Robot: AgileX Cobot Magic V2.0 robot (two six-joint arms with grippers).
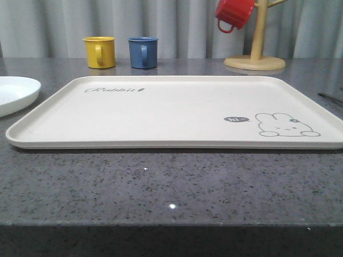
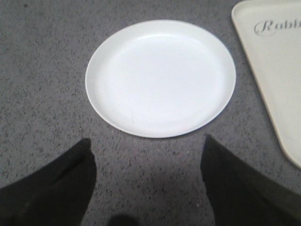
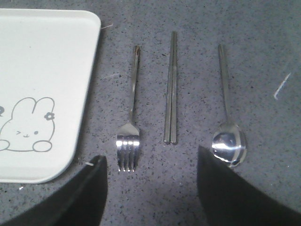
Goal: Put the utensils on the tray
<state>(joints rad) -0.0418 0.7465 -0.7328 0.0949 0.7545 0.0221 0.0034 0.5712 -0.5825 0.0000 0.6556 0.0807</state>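
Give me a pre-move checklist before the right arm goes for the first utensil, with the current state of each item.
1. Tray surface free for utensils: ok, nothing lies on it.
2. Fork, chopsticks and spoon lie apart on the counter beside the tray: ok.
3. Right gripper open and empty: ok, fingers spread.
4. Right gripper near a utensil: not yet, it hovers well above the counter.
5. Left gripper open, over the counter near the white plate: ok.
6. Mugs far from the work area: ok.

Cream tray with a grey rabbit drawing and grey script. Speckled dark grey table. Yellow mug, blue mug, red mug. White plate. Shiny silver fork, chopsticks, spoon.
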